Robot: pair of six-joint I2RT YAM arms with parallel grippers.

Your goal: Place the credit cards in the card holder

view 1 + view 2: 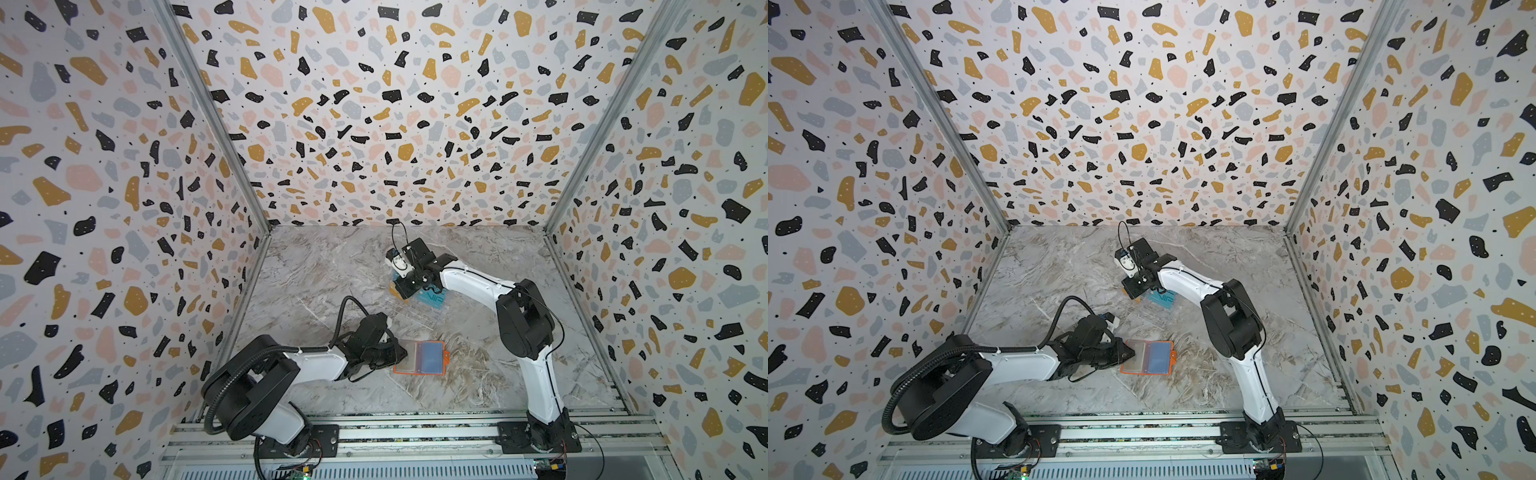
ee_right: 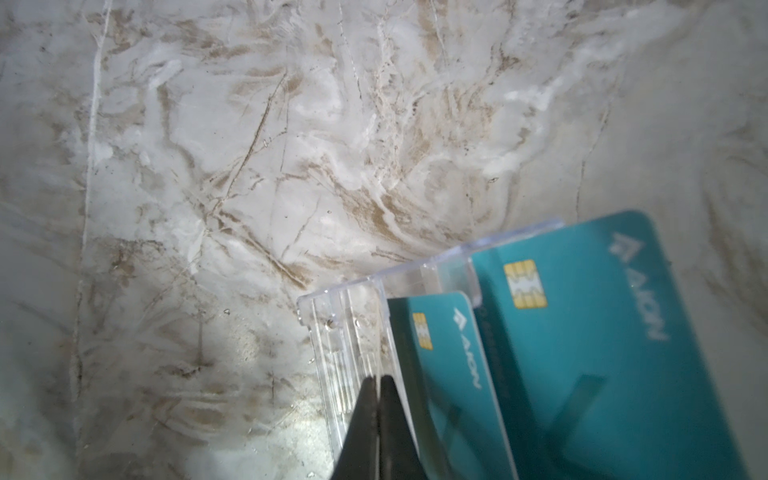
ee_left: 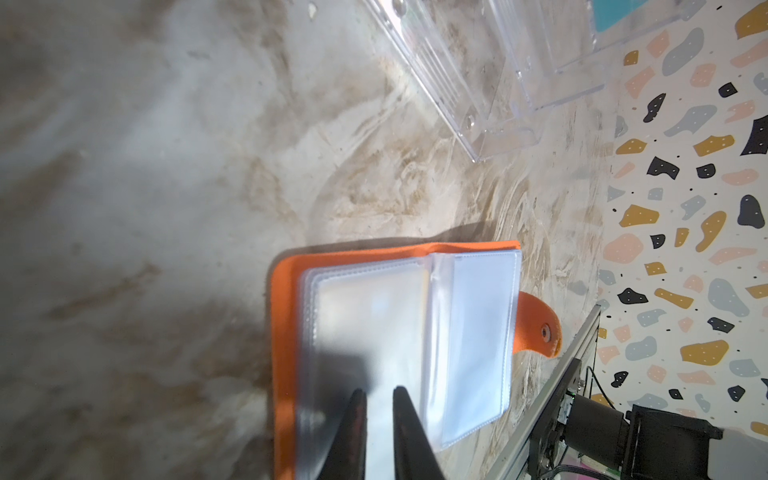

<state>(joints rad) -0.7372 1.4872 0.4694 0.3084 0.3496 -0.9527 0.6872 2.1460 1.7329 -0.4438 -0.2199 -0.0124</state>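
Low on the left, the left gripper [image 3: 380, 395] is reaching toward the middle of the marble table [image 1: 478, 374] and hovering over the left page of the card holder [image 3: 284, 316]. Its fingers [image 3: 357, 415] are standing nearly together with a thin gap between them. Whether they are pinching a sleeve or only pressing on it cannot be told. The orange card holder is lying open and flat near the front centre of the table. Its clear sleeves [image 1: 419, 356] are facing up and its snap tab [image 3: 538, 324] is sticking out of the right edge. Farther back, straight behind the holder and only a short gap from it, a clear rack [image 3: 478, 83] is sitting on the table. Two teal cards [image 2: 582, 332] are standing in the rack's slots, chip sides showing. The right gripper [image 2: 378, 380] is reaching in from the right and pointing down at the far left end of that rack, just beside the nearer teal card. Its jaws are pressing together, and the thin pale edge of a card is showing between them.
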